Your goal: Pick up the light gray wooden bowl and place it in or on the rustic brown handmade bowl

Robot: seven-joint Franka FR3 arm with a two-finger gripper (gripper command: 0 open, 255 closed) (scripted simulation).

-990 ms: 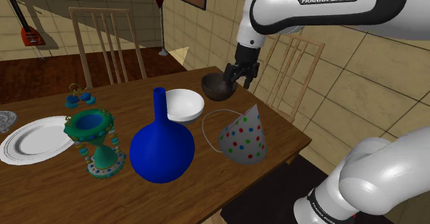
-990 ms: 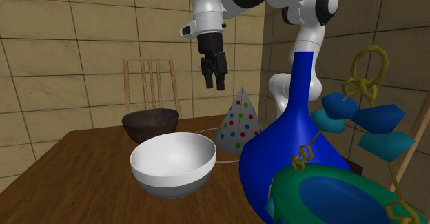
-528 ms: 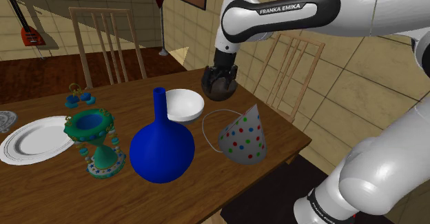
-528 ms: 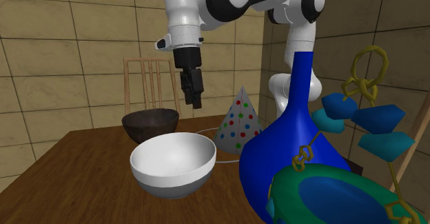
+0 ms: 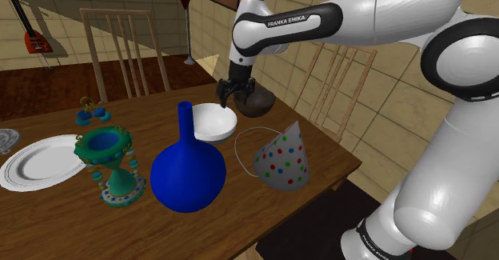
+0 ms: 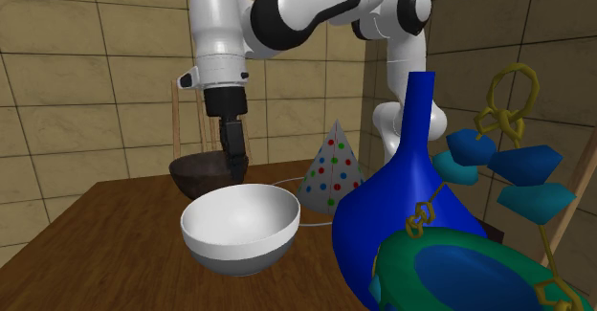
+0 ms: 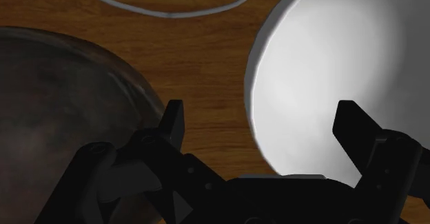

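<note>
The light bowl (image 5: 214, 123) reads plain white with a grey underside (image 6: 241, 225) and stands upright on the wooden table. Just behind it sits the dark brown bowl (image 5: 257, 100), which the second exterior view shows at its left (image 6: 196, 173). My gripper (image 5: 226, 94) hangs low over the gap between the two bowls, fingers pointing down (image 6: 234, 158). In the wrist view the gripper (image 7: 262, 119) is open, with the white bowl's rim (image 7: 331, 85) between the fingers and the brown bowl (image 7: 55, 98) outside one finger. Nothing is held.
A blue vase (image 5: 188, 174) stands in front of the white bowl, and a dotted party hat (image 5: 281, 159) with a loop of cord is beside it. A green ornament (image 5: 112, 167) and a white plate (image 5: 38, 164) lie further along. Chairs (image 5: 120, 46) stand at the table's far sides.
The arm has swung toward the shoulder view's left and dropped lower, from above the brown bowl's far side to the gap by the white bowl. The fingers stay open.
</note>
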